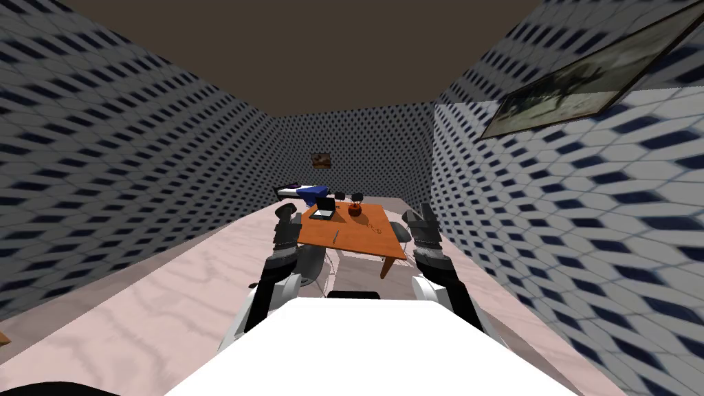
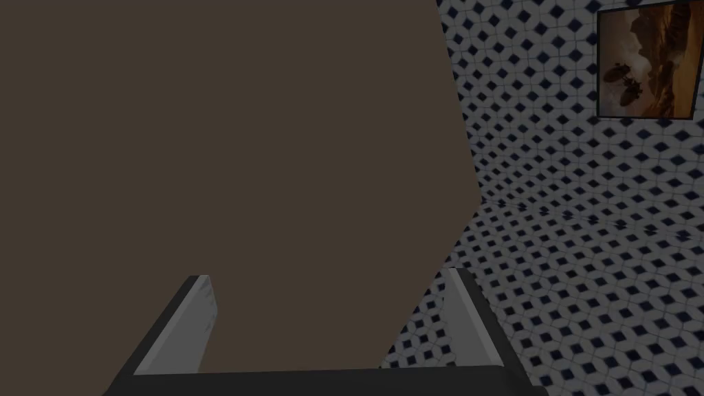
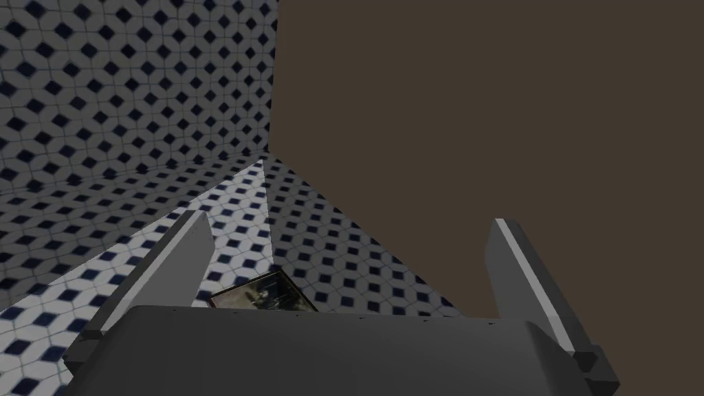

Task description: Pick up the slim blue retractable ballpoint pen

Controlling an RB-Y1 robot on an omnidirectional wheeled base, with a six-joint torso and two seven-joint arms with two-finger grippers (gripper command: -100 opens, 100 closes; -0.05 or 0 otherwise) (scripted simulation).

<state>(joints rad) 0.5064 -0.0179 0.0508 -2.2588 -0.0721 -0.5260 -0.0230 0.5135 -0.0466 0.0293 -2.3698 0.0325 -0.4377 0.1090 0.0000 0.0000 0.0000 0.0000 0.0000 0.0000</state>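
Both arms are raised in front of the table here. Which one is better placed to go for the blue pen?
Probably left. The pen lies on the near left part of the table, closer to the open left gripper than to the open right gripper. Neither is at it yet.

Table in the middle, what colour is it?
The table is orange, seen best in the head view.

pen (image 1: 335, 236) on table (image 1: 361, 242), toward near edge | laptop (image 1: 323, 209) farther back on it | bed (image 1: 303, 190) behind table
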